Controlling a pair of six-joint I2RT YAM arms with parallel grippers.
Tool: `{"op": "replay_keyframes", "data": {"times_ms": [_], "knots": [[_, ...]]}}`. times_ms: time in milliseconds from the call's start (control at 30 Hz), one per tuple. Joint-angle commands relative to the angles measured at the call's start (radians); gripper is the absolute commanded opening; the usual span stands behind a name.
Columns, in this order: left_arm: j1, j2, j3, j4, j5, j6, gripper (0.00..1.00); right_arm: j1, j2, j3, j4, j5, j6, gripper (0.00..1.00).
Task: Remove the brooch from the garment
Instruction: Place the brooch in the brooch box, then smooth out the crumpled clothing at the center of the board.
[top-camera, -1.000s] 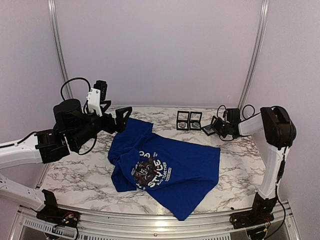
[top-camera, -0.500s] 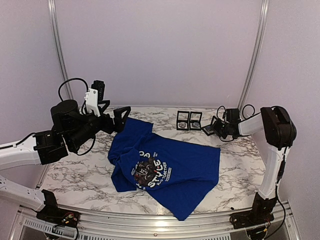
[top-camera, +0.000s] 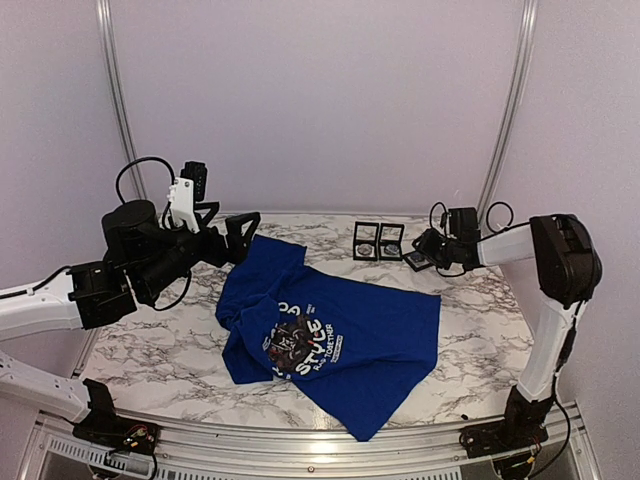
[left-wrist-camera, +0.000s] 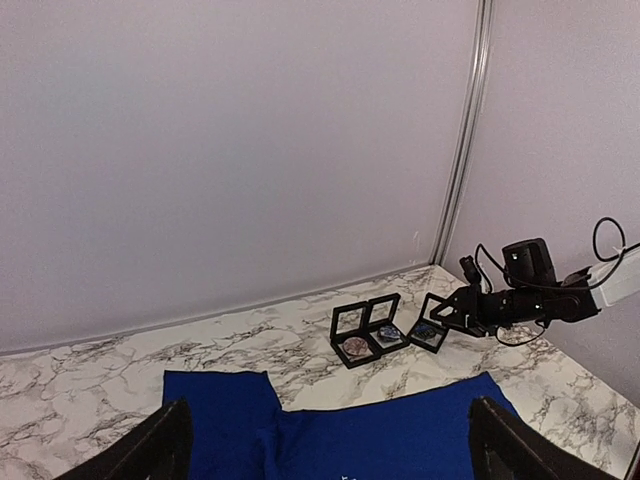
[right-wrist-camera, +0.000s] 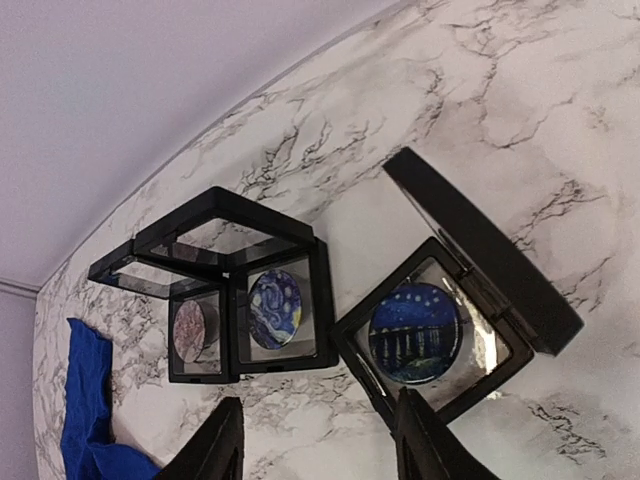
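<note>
Nearest to me, the royal-blue T-shirt with the panda print and white lettering (top-camera: 340, 330) lies rumpled on the white-and-grey marbled worktop (top-camera: 480, 330). It has not shifted over the last second. From the overhead view I can find no brooch on its chest, though a small pin would be hard to make out there.

My left hand (left-wrist-camera: 332, 445) hangs above the shirt's far left edge. Its fingers are spread as wide as they go, with nothing between them, and it has barely moved.

The change is at the far edge. A moment ago my right hand (right-wrist-camera: 320, 430) sat low against the black square display case with its lid hinged open (right-wrist-camera: 480, 250), fingers nearly together. Now the fingers have parted, they hold nothing, and the hand has lifted a little up and back. The case is just beyond the fingertips rather than between them.

Inside that case lies the round dark-blue brooch with a night-sky picture (right-wrist-camera: 415, 333), flat and clear of my fingers. Just beside it stand the two other black framed display cases (right-wrist-camera: 235, 290), each with its own round piece.

I read this as getting ready to grasp. The brooch is still in its case and not yet on the garment, so the task is still ahead. What comes next is to take hold of the brooch without nudging the open lid.
</note>
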Motion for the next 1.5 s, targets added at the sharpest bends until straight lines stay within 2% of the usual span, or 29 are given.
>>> {"op": "replay_keyframes", "data": {"times_ms": [0,133,333,467,500,700,1100,1467], "knots": [[0.023,-0.004,-0.027,0.013,0.008,-0.071,0.99,0.052,-0.084,-0.007,-0.042,0.028,-0.042,0.53],[0.048,-0.006,-0.035,-0.028,0.002,-0.144,0.99,0.088,-0.13,-0.014,-0.083,0.016,-0.062,0.59],[0.13,0.007,-0.06,-0.092,0.005,-0.316,0.99,0.161,-0.202,-0.043,-0.137,0.004,-0.118,0.74],[0.182,0.022,-0.082,-0.119,0.048,-0.395,0.99,0.243,-0.253,-0.059,-0.211,0.017,-0.17,0.77],[0.195,0.024,-0.089,-0.119,0.059,-0.411,0.99,0.266,-0.266,-0.06,-0.258,0.024,-0.181,0.87],[0.248,0.037,-0.121,-0.109,0.12,-0.464,0.99,0.398,-0.378,-0.123,-0.362,0.081,-0.212,0.98],[0.344,0.097,-0.13,-0.088,0.217,-0.479,0.99,0.693,-0.491,-0.172,-0.497,0.173,-0.184,0.98],[0.403,0.283,-0.023,-0.029,0.36,-0.486,0.99,0.928,-0.454,-0.239,-0.577,0.26,-0.161,0.98]]}}
